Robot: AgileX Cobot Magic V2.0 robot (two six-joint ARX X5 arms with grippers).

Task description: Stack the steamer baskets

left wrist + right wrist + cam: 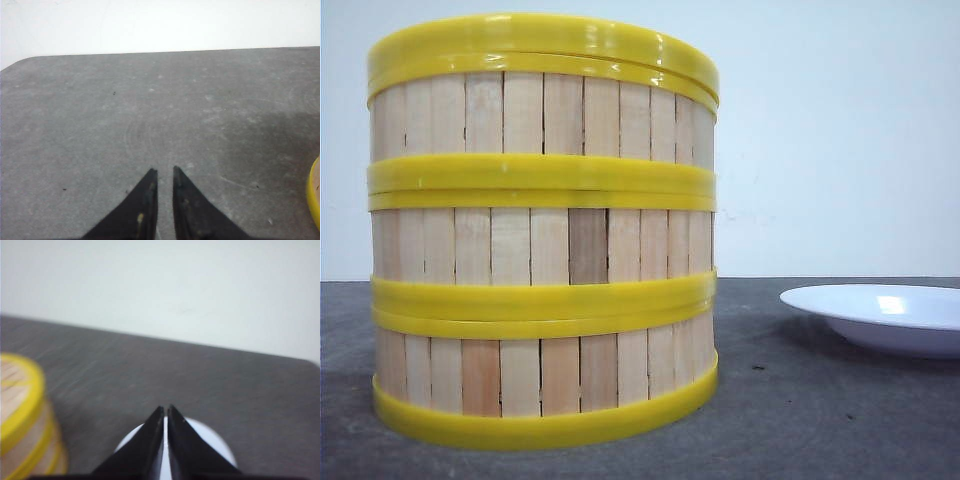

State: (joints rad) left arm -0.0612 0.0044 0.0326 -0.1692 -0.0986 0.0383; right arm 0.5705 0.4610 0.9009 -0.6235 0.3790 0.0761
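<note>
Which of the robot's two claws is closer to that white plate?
The right one. The right gripper hangs just above the white plate, nearly closed. The left gripper hangs over bare grey table; its view shows no plate, only a yellow rim.

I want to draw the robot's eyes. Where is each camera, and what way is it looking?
Front view: low by the table, looking forward at the stack of steamer baskets and white plate; no robot parts show.
Left wrist view: on the left arm, looking over the bare table; left gripper shows, nearly shut.
Right wrist view: on the right arm, above the plate; right gripper shows, shut.
Front and right wrist views share baskets and plate.
</note>
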